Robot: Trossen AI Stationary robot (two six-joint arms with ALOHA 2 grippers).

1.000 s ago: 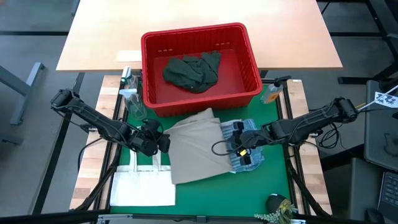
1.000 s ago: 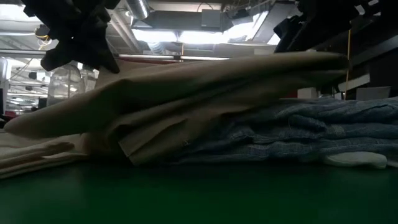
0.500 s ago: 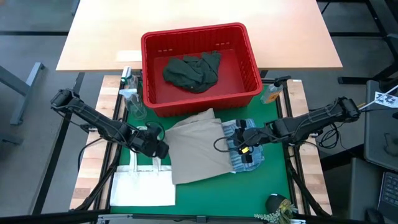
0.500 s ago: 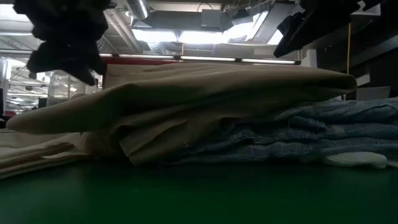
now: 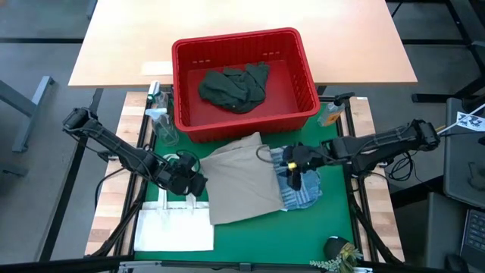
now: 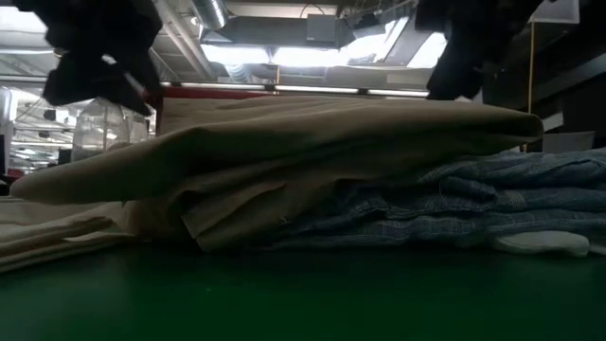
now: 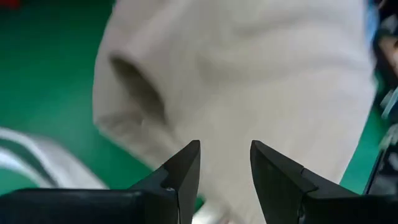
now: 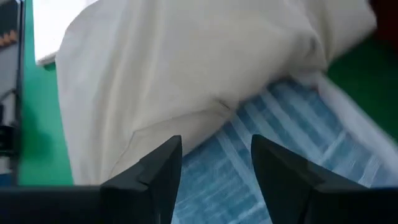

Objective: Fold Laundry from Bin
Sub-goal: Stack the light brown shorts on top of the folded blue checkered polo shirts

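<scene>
Beige garment lies folded flat on the green mat, centre of high view, just below the red bin. Its right edge overlaps the blue-and-white striped garment, which sticks out centre-right. In the low view, the beige piece sits on top, sloping down to the left, w/ the striped cloth bunched under its right half.

Bin is at upper centre of high view, holding one crumpled dark green garment; rest of bin floor bare.

Left gripper is at centre-left, just beside the beige garment's left edge. Left wrist view: left gripper has jaws apart w/ a clear gap, nothing between them, beige cloth beyond.

Right gripper is centre-right, over the striped piece next to the beige edge. Right wrist view: right gripper jaws spread wide, empty, the beige/striped overlap showing in front of them.

White tote bag lies flat at lower left of mat, handles pointing up toward the left gripper. Clear bottles stand left of the bin; orange-ish bottle at its right. Pale wood table fills the top of the frame behind the bin.
</scene>
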